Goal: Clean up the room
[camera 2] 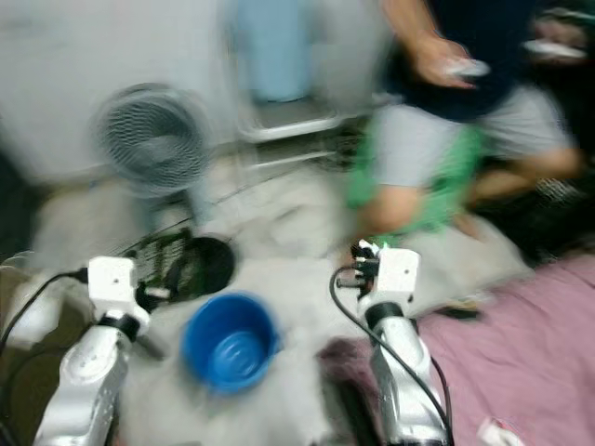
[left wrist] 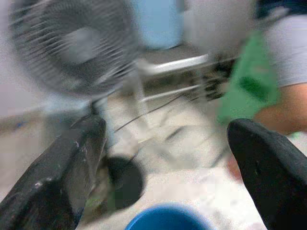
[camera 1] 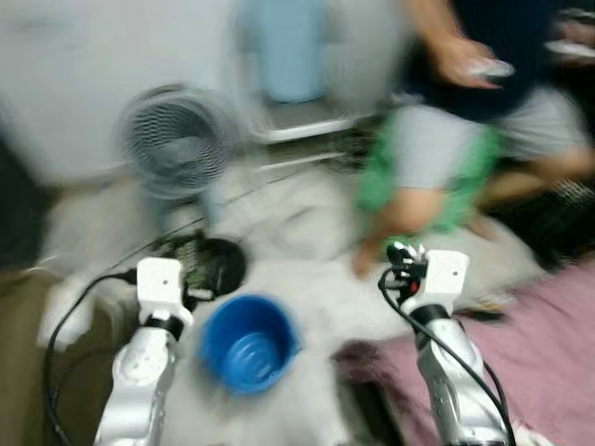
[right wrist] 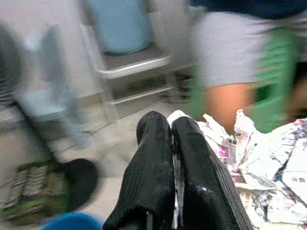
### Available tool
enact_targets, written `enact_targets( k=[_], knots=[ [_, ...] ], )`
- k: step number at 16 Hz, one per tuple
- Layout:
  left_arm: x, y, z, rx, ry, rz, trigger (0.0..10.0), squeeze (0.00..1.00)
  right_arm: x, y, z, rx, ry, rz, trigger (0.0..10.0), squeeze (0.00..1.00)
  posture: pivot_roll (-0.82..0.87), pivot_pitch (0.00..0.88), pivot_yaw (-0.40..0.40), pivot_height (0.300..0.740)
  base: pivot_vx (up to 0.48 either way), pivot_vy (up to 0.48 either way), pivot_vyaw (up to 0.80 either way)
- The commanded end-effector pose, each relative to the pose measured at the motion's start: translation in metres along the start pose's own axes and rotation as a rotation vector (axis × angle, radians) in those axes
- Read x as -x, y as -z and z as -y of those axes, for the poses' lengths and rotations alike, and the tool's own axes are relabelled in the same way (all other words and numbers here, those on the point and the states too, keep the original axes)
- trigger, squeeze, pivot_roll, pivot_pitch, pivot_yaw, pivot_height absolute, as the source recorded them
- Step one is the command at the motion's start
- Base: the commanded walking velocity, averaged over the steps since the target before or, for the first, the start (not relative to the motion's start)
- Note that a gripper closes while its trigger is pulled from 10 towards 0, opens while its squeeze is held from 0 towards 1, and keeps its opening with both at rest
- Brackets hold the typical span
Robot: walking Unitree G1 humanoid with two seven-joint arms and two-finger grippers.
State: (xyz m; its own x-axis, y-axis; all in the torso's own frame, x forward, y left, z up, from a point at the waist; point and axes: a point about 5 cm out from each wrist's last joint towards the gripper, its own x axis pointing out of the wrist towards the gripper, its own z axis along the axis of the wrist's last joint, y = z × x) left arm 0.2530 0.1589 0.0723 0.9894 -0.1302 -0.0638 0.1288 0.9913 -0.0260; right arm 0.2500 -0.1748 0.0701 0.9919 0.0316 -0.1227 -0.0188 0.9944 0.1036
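Floor, pale, blurred. Standing on it: blue bucket; grey fan; black round item just beyond the bucket; pink cloth at the right edge; metal-framed stand at the far side.

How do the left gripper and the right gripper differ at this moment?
The left gripper has its jaws wide apart and holds nothing; the right gripper has its jaws pressed together. The left gripper is near the blue bucket; the right gripper is holding crumpled newspaper. Both have black fingers.
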Motion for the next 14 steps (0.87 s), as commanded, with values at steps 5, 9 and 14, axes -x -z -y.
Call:
enact_targets(
  k=[5,9,14],
  knots=[
    [0.004,0.003,-0.002,-0.020,-0.049,-0.009,10.0,0.00,-0.003,-0.001,-0.003,0.008,-0.018,0.007,10.0,0.00,-0.03,0.047,0.013,0.740,0.157,0.000,0.00],
    [0.005,0.004,-0.003,-0.024,-0.056,-0.009,10.0,0.00,-0.004,-0.003,-0.009,0.030,-0.065,0.025,10.0,0.00,-0.02,0.042,0.010,0.740,0.000,0.000,0.60],
    [0.006,0.005,-0.005,-0.042,-0.088,-0.015,10.0,0.00,-0.007,-0.003,-0.013,0.018,-0.079,0.029,10.0,0.00,-0.01,0.044,0.010,0.740,0.000,0.000,0.80]
  ],
)
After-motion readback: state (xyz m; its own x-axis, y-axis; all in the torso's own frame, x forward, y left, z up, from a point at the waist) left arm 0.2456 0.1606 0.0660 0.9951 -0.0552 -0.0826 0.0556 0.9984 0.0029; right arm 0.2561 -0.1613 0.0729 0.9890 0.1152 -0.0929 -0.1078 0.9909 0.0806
